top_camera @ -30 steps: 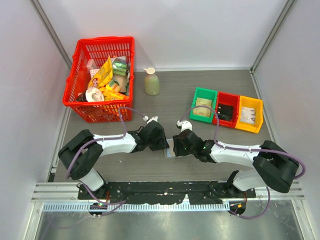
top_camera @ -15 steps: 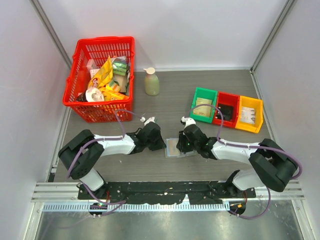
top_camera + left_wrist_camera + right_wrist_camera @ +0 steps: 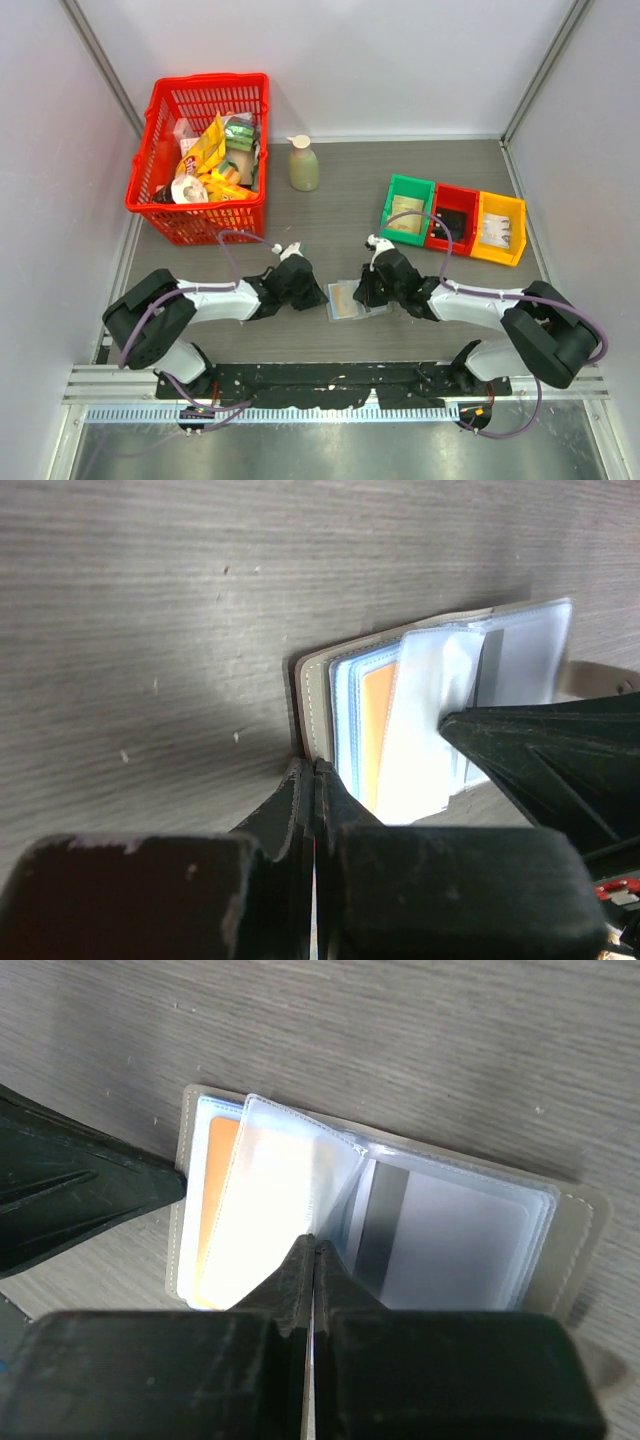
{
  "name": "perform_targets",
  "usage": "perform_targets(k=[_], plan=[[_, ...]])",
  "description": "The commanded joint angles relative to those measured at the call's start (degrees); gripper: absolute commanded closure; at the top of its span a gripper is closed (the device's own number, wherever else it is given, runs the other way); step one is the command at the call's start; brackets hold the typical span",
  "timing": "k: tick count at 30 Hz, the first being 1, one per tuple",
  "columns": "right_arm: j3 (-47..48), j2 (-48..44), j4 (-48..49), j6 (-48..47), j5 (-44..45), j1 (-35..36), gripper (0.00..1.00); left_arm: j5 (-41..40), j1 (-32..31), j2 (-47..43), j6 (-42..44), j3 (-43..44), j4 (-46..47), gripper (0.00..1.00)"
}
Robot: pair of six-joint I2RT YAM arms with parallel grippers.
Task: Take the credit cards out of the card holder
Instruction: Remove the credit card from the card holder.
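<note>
Since a second ago both end effectors have drawn slightly apart at the holder, which they then partly covered, and both jaws have gone from part open to fully closed. The holder now shows between them.

Near field: the left end effector has its closed tip touching the holder's left cover edge. The right end effector has its closed tip resting on the clear sleeves near the fold. Whether either tip nips a leaf or cover cannot be told.

Key relation: in the top view the holder lies open and flat, at 3 o'clock from the left tip and 9 o'clock from the right, with its long axis running 9 to 3. One orange card sits in the left panel under a raised sleeve. The card's long axis runs 12 to 6, and the left arm is the nearer to it. Other cards cannot be made out.

Judgement: no card is out yet. The next move needs one tip to pin the cover while the other reopens at a sleeve mouth.

Surface: grey wood-grain tabletop, which looks smooth, so the holder may slide.

Far field: bins at 1 o'clock, a bottle at 11, and a basket at 10, all well apart from the holder.
</note>
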Motion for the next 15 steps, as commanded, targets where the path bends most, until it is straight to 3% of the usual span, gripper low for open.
perform_targets(k=[1,3,10,15], plan=[[-1.9,-2.5,-0.2,1.0,-3.1,-1.4,0.99,-1.7,-0.4,-2.9,-0.5,-3.2,-3.2,1.0],[-2.4,-2.0,1.3,1.1,-5.1,-1.7,0.99,-1.7,-0.4,-4.6,-0.1,-3.5,-3.5,1.0],[-3.9,1.8,6.7,2.5,-10.8,-2.9,0.99,-2.7,-0.4,-11.6,1.3,-2.0,-2.4,0.55],[-5.4,3.3,9.7,3.5,-14.2,-5.0,0.99,-2.1,-0.4,-11.7,2.1,0.3,-0.8,0.51]])
